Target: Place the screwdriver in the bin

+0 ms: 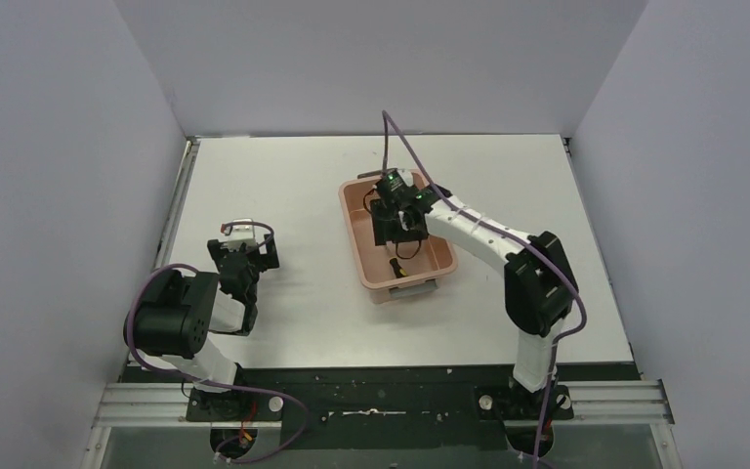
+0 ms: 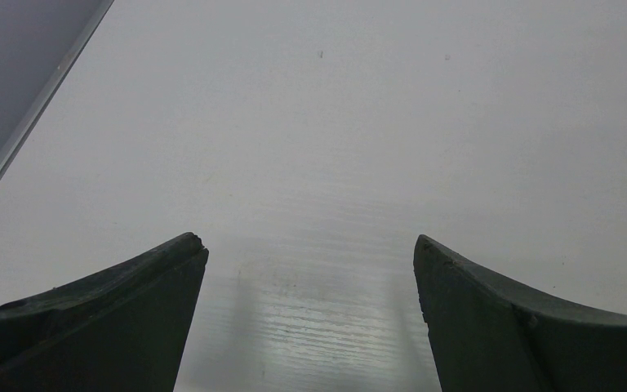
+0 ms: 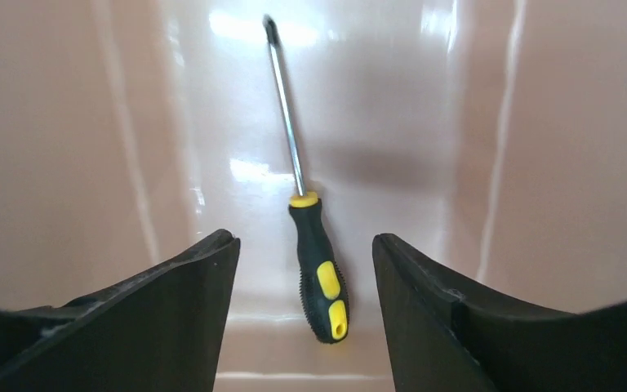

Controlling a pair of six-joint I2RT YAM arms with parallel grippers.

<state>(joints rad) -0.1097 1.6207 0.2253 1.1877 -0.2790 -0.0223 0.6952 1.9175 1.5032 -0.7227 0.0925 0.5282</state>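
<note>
Overhead, screwdriver (image 3: 309, 220) mostly hidden under right gripper (image 3: 304, 238), seemingly flat in bin (image 3: 73, 122).

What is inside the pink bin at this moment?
The screwdriver lies on the floor of the bin, between the open fingers of the right gripper, not gripped. From above, that gripper hides part of the floor.

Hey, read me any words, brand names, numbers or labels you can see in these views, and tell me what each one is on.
No text can be read in any view.
screwdriver: yellow inlays on the handle only, no lettering or brand.
bin: plain pink walls, no label.
table: no markings.
right arm and left arm: no legible marking from the top view.
</note>
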